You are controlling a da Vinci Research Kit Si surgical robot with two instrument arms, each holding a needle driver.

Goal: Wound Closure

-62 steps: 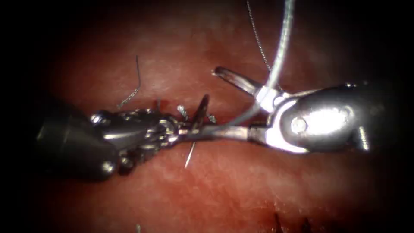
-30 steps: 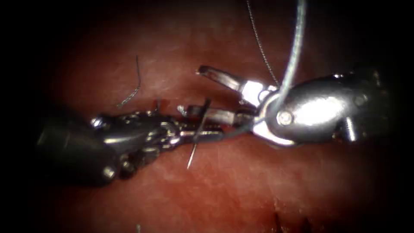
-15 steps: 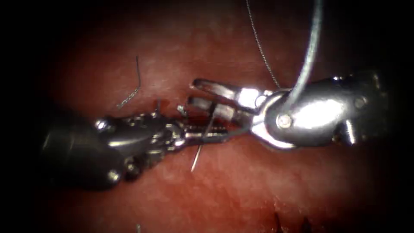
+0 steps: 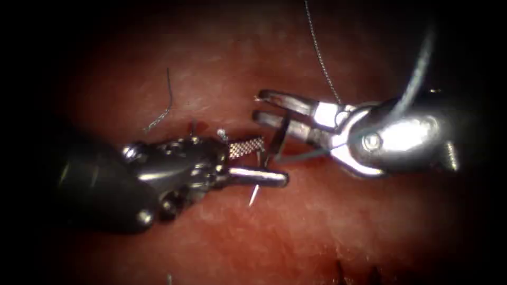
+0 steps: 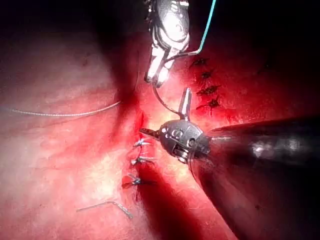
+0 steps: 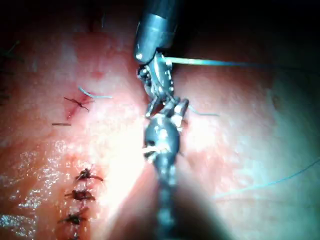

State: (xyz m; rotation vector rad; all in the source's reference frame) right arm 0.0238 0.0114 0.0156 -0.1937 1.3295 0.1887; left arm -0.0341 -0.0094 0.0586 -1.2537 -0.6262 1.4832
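The curved needle [image 4: 269,153] hangs over the tissue [image 4: 296,227], its point [image 4: 253,199] low and free of the surface. My right tool [image 4: 257,105] is shut on the needle's upper part, far from the point. The left tool [image 4: 273,160] stands open around the needle's lower part, its ribbed jaw above and its smooth jaw below, holding nothing. In the left wrist view the needle [image 5: 165,102] arcs between the right tool [image 5: 156,77] and the open left tool [image 5: 167,117]. Blue thread [image 4: 417,68] climbs away past the right tool.
A thin braided thread [image 4: 319,53] runs up from the right tool's wrist. A cut thread end [image 4: 165,108] lies on the tissue at upper left. Finished stitches [image 5: 137,160] sit near the left tool, with more dark stitches [image 6: 80,192] further off.
The right tool's jaws closed on the needle. The left tool's jaws then opened and let it go. The right tool has shifted a little up and right with the needle.
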